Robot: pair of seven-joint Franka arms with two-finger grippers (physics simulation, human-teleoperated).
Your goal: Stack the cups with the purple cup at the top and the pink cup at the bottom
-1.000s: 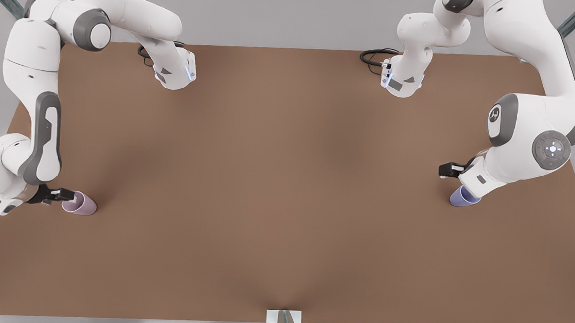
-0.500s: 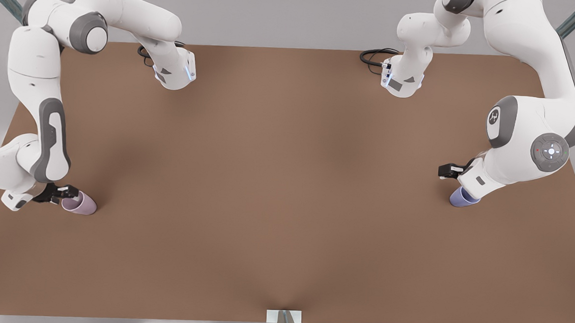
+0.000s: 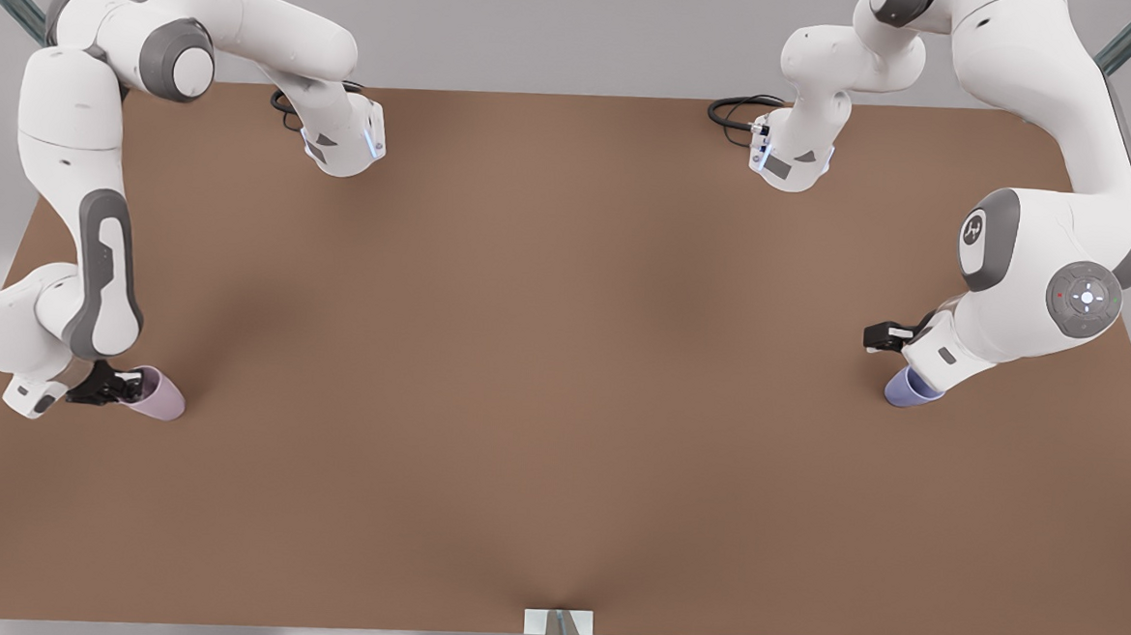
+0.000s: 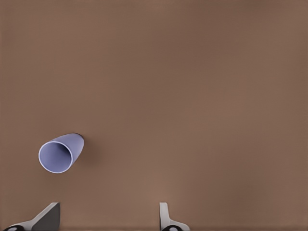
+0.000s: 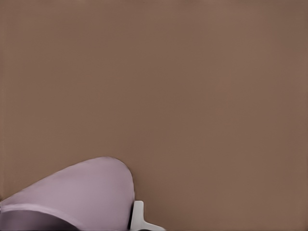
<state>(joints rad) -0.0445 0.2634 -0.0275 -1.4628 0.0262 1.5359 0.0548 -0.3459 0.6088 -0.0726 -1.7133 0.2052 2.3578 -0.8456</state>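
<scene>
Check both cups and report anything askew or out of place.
Nothing stands out. The pink cup sits at the front view's left with the right tool at its rim. The purple cup sits far across the table, near the open left tool. Neither is stacked yet.

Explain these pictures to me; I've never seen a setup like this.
Two white robot arms, drawn by a simulator, work over a brown table. The wide picture is from a camera looking down on the whole scene. The other two come from cameras on the arms' wrists. The left gripper, fingers open, hovers near the purple cup, at the front view's right. The right gripper, at the front view's left, is at the rim of the pink cup; whether it grips it cannot be told. The cups stand far apart, not yet stacked.
</scene>
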